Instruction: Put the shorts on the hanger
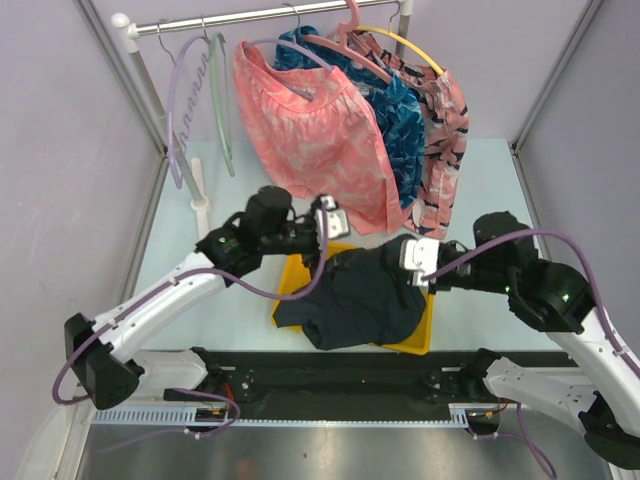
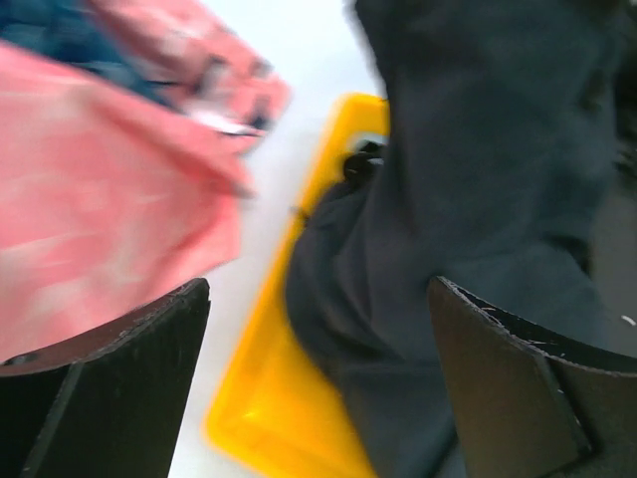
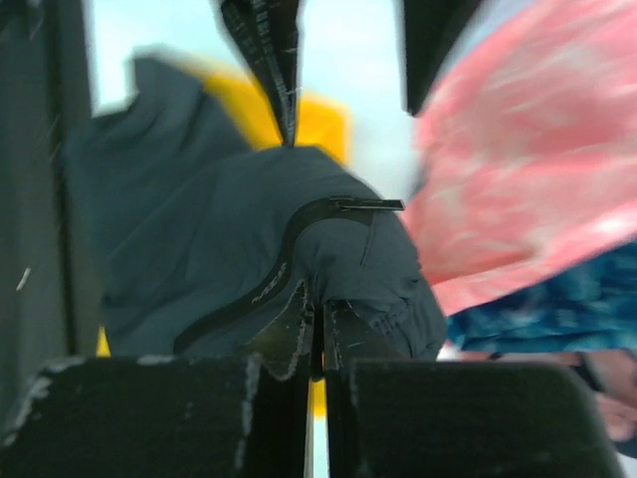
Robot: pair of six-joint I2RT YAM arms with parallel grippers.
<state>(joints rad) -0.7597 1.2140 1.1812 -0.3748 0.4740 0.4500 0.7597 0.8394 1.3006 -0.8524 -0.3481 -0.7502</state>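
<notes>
Both right jaws pinch the shorts (image 1: 360, 295), left jaws gaping alongside.

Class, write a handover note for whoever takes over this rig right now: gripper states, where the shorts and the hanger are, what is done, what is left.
Left gripper: open, empty, beside the shorts.
Right gripper: shut on a fold of the shorts.
Shorts: held up over the yellow tray.
Mint-green hanger: on the rail, untouched.
Done: shorts gripped on one side.
Left: fetch the hanger and put the shorts on it.
</notes>
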